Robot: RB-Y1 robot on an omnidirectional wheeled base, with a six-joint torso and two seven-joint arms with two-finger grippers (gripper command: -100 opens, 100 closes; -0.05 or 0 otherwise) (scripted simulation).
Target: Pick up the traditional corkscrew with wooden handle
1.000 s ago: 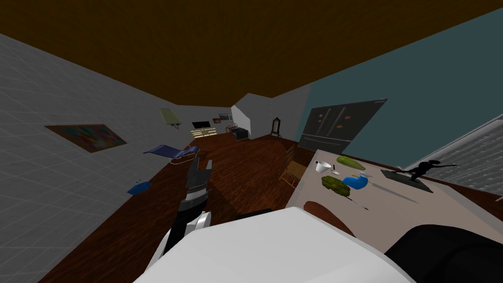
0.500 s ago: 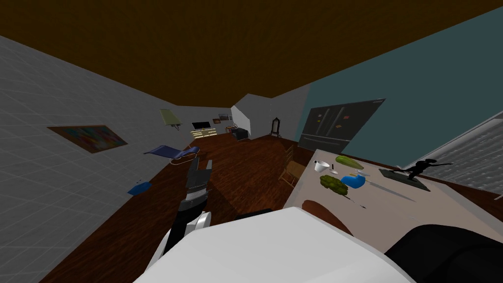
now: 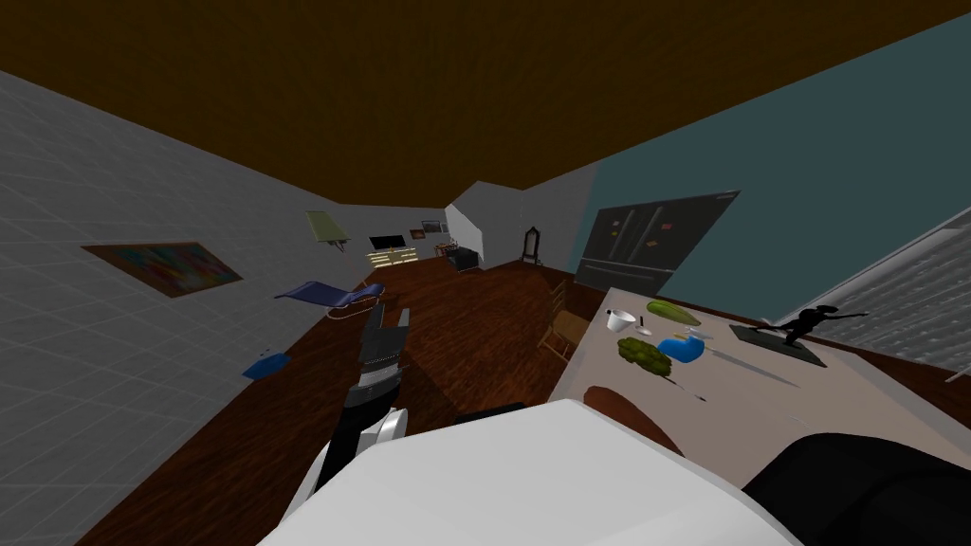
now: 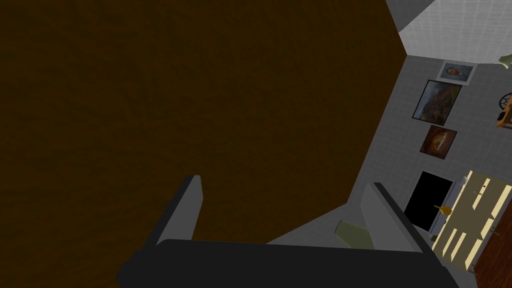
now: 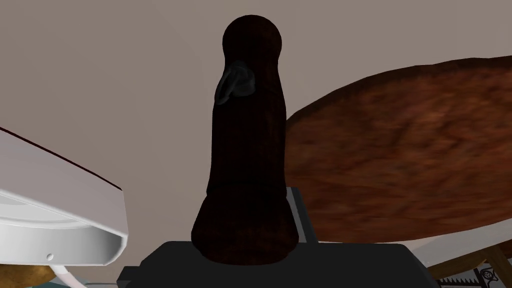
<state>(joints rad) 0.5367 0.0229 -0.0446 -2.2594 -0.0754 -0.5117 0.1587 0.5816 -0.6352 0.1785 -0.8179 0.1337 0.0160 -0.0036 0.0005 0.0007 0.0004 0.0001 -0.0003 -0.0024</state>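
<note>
Dark wood-handled corkscrew sits clamped in R jaws, w/ a grey metal bit near its rounded end. Beige counter & round brown board lie behind it. L jaws are apart, out front over wood floor.

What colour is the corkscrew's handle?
Very dark brown, nearly black. The corkscrew handle shows best in the right wrist view.

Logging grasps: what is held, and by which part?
Right gripper holds the corkscrew by one end of its dark handle; left gripper open, empty.
</note>
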